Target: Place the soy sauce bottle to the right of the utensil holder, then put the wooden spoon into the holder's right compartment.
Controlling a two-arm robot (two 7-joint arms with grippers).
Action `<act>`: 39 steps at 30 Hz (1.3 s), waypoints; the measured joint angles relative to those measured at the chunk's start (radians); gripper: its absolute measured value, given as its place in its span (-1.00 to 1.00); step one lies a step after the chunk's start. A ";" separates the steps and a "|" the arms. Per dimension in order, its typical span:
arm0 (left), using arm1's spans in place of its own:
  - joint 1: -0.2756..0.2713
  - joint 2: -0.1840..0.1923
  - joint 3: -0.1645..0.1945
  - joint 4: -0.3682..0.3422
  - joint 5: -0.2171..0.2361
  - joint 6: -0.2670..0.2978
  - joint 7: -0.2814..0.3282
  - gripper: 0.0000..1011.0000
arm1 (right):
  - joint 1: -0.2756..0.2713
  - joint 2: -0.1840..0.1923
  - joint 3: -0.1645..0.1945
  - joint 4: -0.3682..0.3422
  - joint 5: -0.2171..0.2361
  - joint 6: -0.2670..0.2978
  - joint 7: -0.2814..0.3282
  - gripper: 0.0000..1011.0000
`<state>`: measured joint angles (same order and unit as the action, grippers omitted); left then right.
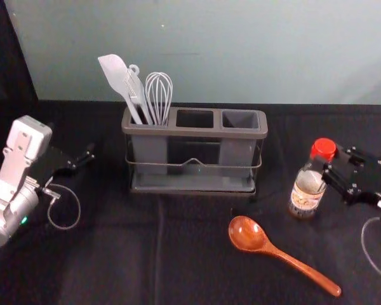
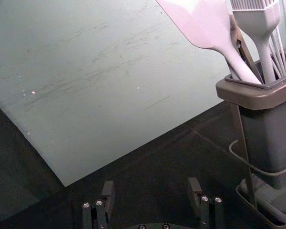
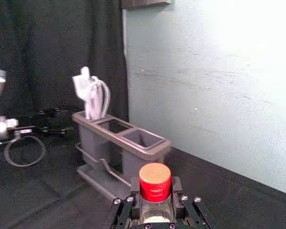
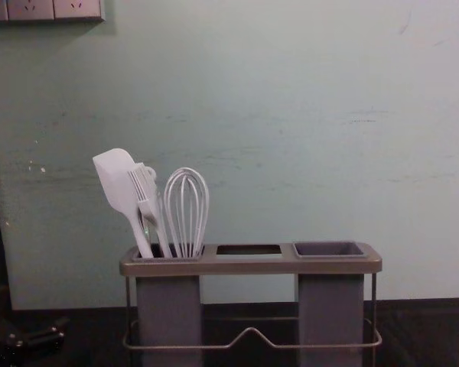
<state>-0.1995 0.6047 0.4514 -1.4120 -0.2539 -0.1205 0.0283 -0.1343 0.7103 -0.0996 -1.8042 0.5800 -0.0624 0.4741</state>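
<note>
Found the right gripper (image 3: 156, 185) pinching the soy sauce bottle (image 1: 307, 187) at the neck, just under the ribbed red cap (image 1: 324, 149). Noted the bottle roughly upright beneath that grip, right of the utensil holder (image 1: 194, 132); could not confirm contact between base and dark cloth (image 1: 101, 254). Judged the first part well along, with final setting-down and release left to do.

Saw the wooden spoon (image 1: 276, 252) lying loose on the robot's side of the right gripper and toward its left. Logged the second part as not begun: required a grasp, a lift, then lowering into the right compartment (image 1: 240, 119), left of the right gripper and farther out.

Noted the left gripper (image 2: 151, 183) idle beyond the holder's other end, fingers spread wide around nothing.

Recorded glossy reddish-brown wood, oval bowl, slim tapering handle; clear bottle walls with a printed label (image 1: 305, 198); a smooth rounded rim (image 4: 252, 265) over boxy grey cups, thin bent wire (image 4: 168, 347) below. Observed a pale flat-bladed spatula (image 4: 116, 180), a bristled brush (image 4: 144, 191) and a looped whisk (image 4: 187, 206) standing in the compartment nearest the left gripper.
</note>
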 joint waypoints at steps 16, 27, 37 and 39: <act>0.000 0.000 0.000 0.000 0.000 0.000 0.000 0.99 | 0.230 -0.115 -0.093 0.238 -0.048 -0.010 0.027 -0.24; 0.000 0.000 0.000 0.000 0.000 0.000 0.000 0.99 | 0.346 -0.169 -0.153 0.317 -0.097 -0.005 0.034 -0.25; 0.000 0.000 0.000 0.000 0.000 0.000 0.000 0.99 | 0.380 -0.205 -0.162 0.375 -0.095 0.000 0.027 -0.24; 0.000 0.000 0.000 0.000 0.000 0.000 0.000 0.99 | 0.383 -0.208 -0.162 0.380 -0.093 0.001 0.027 -0.24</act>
<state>-0.1995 0.6047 0.4514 -1.4119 -0.2539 -0.1205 0.0283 0.2484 0.5019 -0.2619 -1.4246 0.4869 -0.0611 0.5012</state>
